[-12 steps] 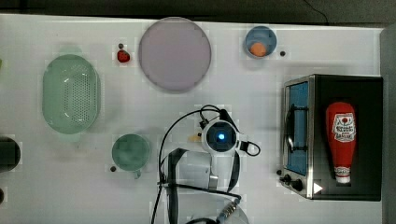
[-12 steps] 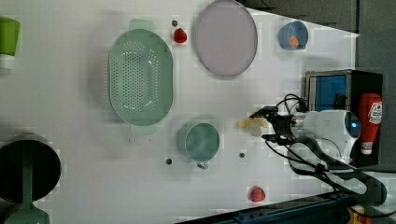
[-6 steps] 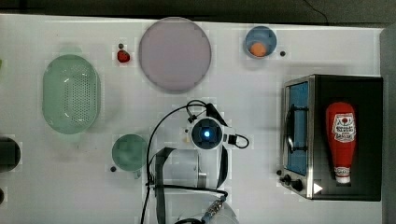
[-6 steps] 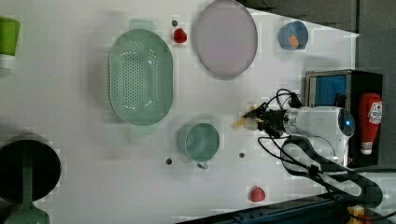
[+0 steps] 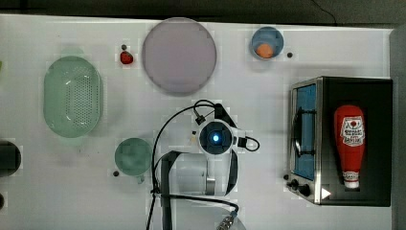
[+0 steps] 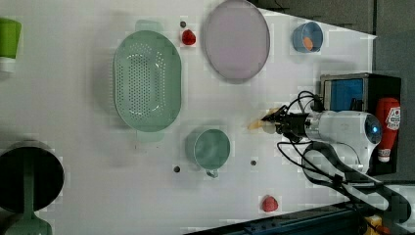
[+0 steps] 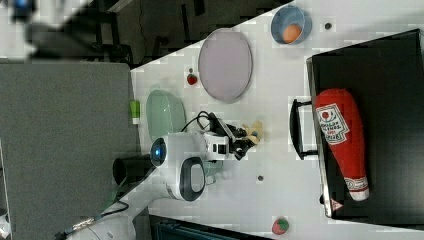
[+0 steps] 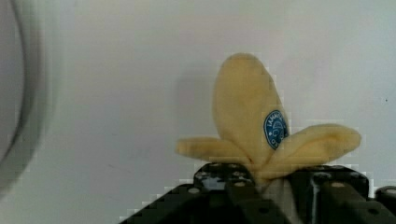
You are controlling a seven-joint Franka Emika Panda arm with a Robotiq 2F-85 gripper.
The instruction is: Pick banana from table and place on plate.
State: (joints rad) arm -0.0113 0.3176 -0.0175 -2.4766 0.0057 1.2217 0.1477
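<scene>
In the wrist view we see the banana most clearly: a pale yellow peeled piece with a blue sticker, two peel flaps spread to either side, its base pinched between the black jaws of the gripper, which are clenched on it. The top view hides this, since the arm's wrist with its blue light covers the spot at centre frame, below the plate. In the left view the banana pokes out from the gripper toward the frame's left, right of centre, well apart from the plate at the upper middle and near the green cup. The right view shows the banana at mid-frame, below the plate, and whether it touches the worktop we cannot tell. That view also gives the ketchup bottle lying on the black oven, while the left view shows the colander at upper left of centre.
</scene>
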